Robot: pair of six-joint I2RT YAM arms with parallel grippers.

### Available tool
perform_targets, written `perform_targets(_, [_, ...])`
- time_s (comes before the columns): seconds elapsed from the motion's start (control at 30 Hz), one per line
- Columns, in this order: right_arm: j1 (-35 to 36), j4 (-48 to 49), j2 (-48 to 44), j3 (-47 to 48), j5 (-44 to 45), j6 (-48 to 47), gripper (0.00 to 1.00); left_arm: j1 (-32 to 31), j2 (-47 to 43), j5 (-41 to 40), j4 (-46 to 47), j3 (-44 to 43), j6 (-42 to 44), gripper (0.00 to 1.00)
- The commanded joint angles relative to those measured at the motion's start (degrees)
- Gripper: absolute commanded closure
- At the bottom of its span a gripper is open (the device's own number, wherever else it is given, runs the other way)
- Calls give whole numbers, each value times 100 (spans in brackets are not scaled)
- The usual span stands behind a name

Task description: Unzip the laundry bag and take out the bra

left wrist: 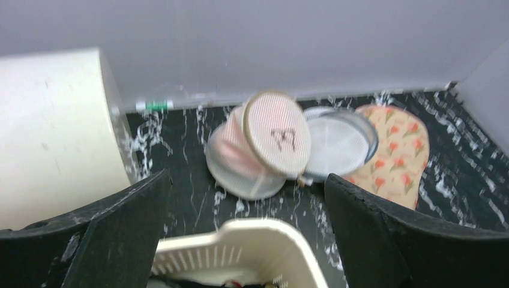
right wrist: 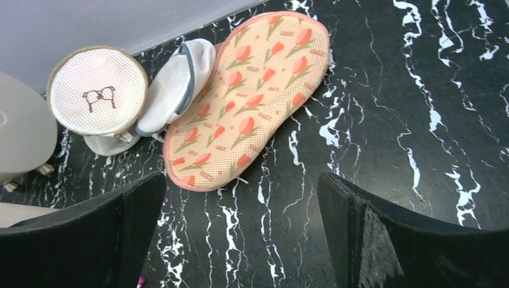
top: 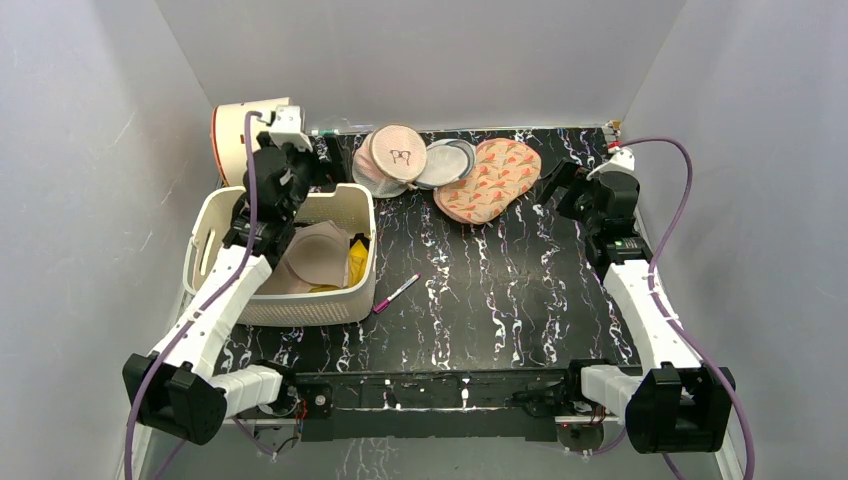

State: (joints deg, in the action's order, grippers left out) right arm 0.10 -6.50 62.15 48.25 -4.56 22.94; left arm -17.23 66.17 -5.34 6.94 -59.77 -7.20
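Note:
The laundry bag (top: pixel 397 158) is a round beige mesh pouch with a black bra drawing, at the table's back middle. It also shows in the left wrist view (left wrist: pixel 276 132) and the right wrist view (right wrist: pixel 98 90), its face tilted up. The pink bra (left wrist: pixel 231 150) shows through the mesh of its lower half. My left gripper (top: pixel 292 172) is open and empty over the far rim of the basket, left of the bag; in its wrist view (left wrist: pixel 246 180) the bag lies ahead of the jaws. My right gripper (top: pixel 560 185) is open and empty, right of the pouches, over the bare table (right wrist: pixel 241 180).
A grey round mesh pouch (top: pixel 447 162) leans against the bag. An orange-patterned pouch (top: pixel 490 178) lies beside it. A cream basket (top: pixel 358 205) at the left holds a beige moulded bra (top: pixel 315 255). A pink pen (top: pixel 397 293) lies mid-table. A white cylinder (top: pixel 245 125) stands back left.

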Motion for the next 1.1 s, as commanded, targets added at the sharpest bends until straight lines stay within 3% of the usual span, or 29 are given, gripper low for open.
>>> perform_targets(0.0, [-44, 570, -107, 385, -375, 131, 2, 54, 77, -12, 116, -773, 11, 2])
perform_targets(0.3, [79, 1131, 477, 826, -1769, 320, 2, 71, 62, 51, 777, -475, 147, 2])
perform_targets(0.6, [1818, 1572, 2033, 1615, -1327, 132, 2, 204, -171, 354, 1130, 209, 354, 2])
perform_targets(0.7, [2219, 1497, 2704, 2205, -1161, -92, 10, 209, -209, 443, 1196, 289, 382, 2])
perform_targets(0.87, [2354, 1174, 3691, 3089, -939, -85, 21, 204, -208, 389, 1249, 358, 524, 2])
perform_targets(1.07, [2343, 1770, 4680, 3480, -1454, 995, 21, 274, -238, 458, 1264, 360, 557, 2])
